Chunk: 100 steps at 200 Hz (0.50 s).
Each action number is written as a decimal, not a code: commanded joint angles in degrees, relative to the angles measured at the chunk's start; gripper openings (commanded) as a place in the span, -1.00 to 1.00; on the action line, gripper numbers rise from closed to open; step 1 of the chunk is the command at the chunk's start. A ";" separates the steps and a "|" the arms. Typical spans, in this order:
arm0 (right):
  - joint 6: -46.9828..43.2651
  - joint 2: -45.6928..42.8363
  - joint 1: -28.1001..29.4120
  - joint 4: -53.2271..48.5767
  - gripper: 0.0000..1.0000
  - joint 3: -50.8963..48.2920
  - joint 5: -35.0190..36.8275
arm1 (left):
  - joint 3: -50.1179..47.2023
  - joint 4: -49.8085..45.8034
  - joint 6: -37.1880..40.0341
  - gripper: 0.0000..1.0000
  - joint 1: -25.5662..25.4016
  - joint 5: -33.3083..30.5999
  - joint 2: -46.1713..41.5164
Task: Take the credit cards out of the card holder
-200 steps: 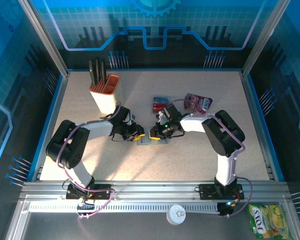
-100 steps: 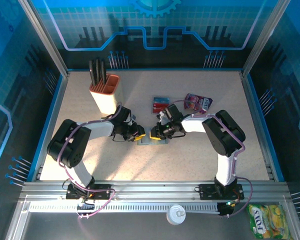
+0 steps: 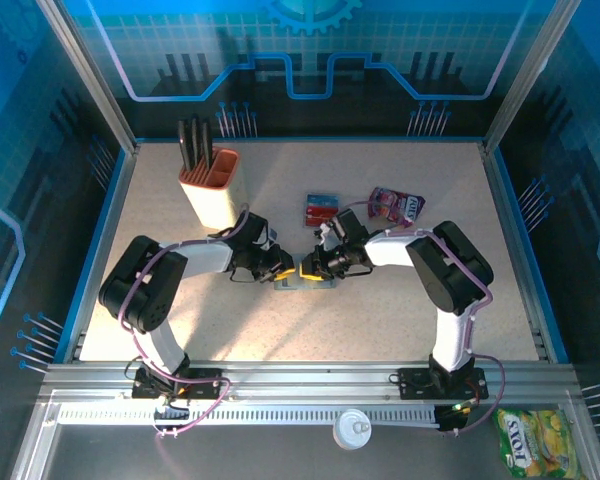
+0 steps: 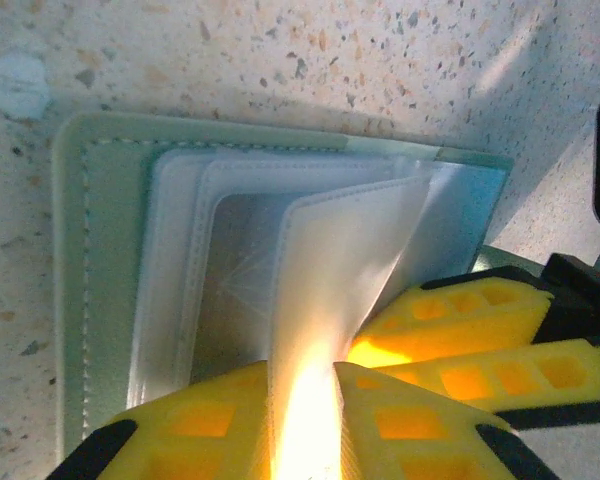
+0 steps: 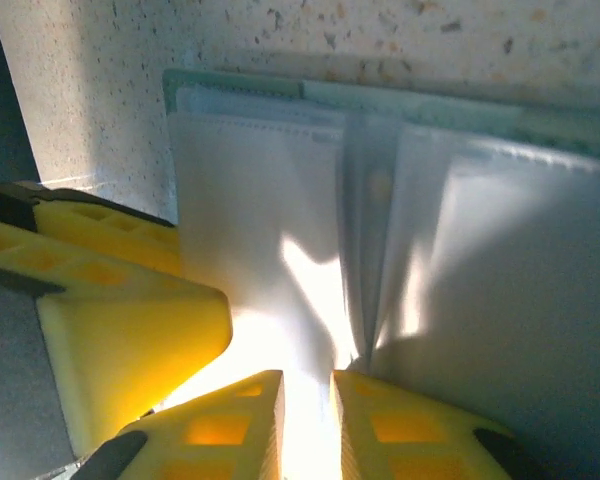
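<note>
Clear plastic pages (image 4: 310, 250) stand up from the small flat grey-green folding card holder (image 4: 100, 300). It lies open on the speckled pale table (image 3: 380, 320), in the middle between the two arms. The left gripper (image 4: 302, 375) has its yellow fingers part open around one thin page. The right gripper (image 5: 305, 382) is part open too, right next to it. Some small red and blue credit cards (image 3: 320, 208) lie on the table a little way behind the holder, close to a crinkly pink snack pouch (image 3: 395, 205). I cannot tell if a card is left inside the pages. What could go wrong? If both grippers pull apart hard, a page might rip. If one lifts up, the whole card holder may come up with it, since nothing seems to press it down. The yellow fingers are so close that they might bump each other. And a pinched page is squashed flat, so a card inside may not slide out.
</note>
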 commanded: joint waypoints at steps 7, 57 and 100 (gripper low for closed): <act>-1.27 -5.33 -1.56 -4.15 -0.55 -0.81 1.97 | 2.81 -1.96 0.13 -0.56 -0.73 0.65 -1.15; -3.35 -11.81 -4.79 -9.21 -0.53 -1.88 4.75 | 6.23 -3.56 0.24 -0.55 -2.14 1.22 0.47; -4.75 -16.20 -6.40 -13.29 -0.53 -2.69 6.26 | 9.69 -3.94 -0.07 -0.57 -4.08 1.67 3.78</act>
